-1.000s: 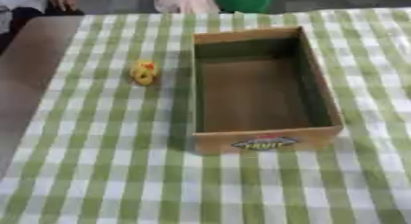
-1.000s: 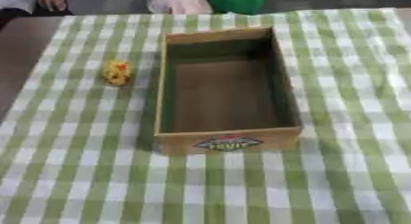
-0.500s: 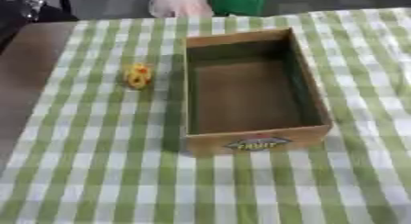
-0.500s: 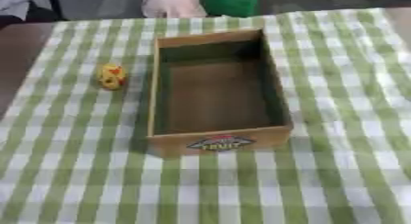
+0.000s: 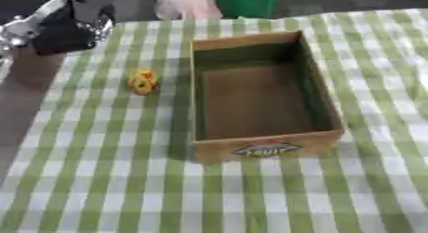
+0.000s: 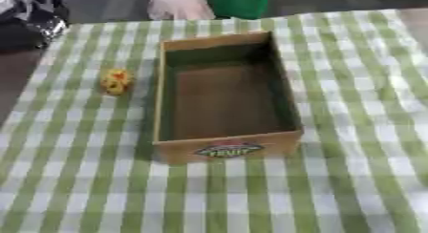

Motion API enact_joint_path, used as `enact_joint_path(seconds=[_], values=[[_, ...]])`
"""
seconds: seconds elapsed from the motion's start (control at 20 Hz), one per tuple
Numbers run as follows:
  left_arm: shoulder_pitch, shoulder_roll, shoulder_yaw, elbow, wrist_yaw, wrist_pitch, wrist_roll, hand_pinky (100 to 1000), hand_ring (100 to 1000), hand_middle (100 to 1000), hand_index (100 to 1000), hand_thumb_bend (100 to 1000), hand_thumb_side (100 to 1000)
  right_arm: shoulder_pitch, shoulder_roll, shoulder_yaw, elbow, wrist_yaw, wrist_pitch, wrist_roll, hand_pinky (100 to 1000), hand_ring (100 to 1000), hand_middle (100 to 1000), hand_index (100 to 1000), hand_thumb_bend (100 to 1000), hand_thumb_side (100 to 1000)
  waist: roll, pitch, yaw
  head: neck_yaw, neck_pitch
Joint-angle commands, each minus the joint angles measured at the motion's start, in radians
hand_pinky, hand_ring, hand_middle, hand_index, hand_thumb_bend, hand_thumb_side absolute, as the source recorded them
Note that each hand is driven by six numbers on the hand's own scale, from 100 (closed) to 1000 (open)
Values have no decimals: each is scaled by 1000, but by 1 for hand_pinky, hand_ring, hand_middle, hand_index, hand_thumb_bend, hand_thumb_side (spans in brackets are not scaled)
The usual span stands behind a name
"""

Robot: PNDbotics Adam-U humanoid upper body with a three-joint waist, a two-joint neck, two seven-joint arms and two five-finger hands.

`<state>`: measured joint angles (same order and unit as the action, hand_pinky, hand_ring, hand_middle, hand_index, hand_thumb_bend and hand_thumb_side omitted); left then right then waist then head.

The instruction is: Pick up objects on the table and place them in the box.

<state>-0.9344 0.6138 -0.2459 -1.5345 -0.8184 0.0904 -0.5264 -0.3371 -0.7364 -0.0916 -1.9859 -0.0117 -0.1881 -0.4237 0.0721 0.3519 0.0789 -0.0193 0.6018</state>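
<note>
Green-and-white checked cloth (image 5: 100, 189) covers the table from the near edge to the far one, bare in the foreground. Past that open stretch stands a rectangular brown cardboard box (image 5: 330, 117), its long sides running away from the camera and its near end wall carrying an oval printed label (image 5: 267, 149) that touches no other thing. The box interior shows only its brown floor and shadowed green-tinted inner walls.

To the left of the box, near its far half and apart from its wall, a small yellow rounded object with orange-red marks (image 5: 143, 80) lies on the cloth; its shape is too blurred to name.

Farther back at the upper left corner, the robot's left hand (image 5: 73, 23) comes in as a black and silver mass over the far left edge of the table, well apart from the yellow object. Whether its fingers are spread or curled cannot be told, and it touches nothing that can be made out. The right hand shows in neither view.

Beyond the table's far edge sit a green container (image 5: 245, 0) and, just left of it, a pale pinkish shape (image 5: 186, 4).
</note>
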Motion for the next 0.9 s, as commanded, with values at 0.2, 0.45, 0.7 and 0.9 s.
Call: enact_joint_path(seconds=[0.2, 0.45, 0.7, 0.9], values=[[-69, -38, -23, 141, -4, -26, -123, 656, 781, 761, 935, 314, 842, -18, -38, -1, -14, -13, -1, 12, 639, 724, 763, 818, 100, 710, -1, -27, -5, 13, 11], [-91, -71, -27, 232, -47, -23, -202, 675, 799, 765, 964, 427, 747, -21, -37, 1, -14, -15, -1, 15, 639, 724, 763, 818, 100, 710, 1, -26, -9, 18, 11], [-108, -93, -21, 298, -118, -5, -250, 681, 811, 760, 969, 418, 687, -21, -36, 3, -14, -14, 1, 18, 638, 723, 762, 817, 100, 710, 5, -24, -14, 23, 11], [-116, -103, -16, 331, -187, 9, -255, 671, 820, 785, 987, 350, 660, -21, -34, 5, -14, -13, 2, 21, 638, 723, 761, 817, 100, 710, 7, -22, -15, 27, 9]])
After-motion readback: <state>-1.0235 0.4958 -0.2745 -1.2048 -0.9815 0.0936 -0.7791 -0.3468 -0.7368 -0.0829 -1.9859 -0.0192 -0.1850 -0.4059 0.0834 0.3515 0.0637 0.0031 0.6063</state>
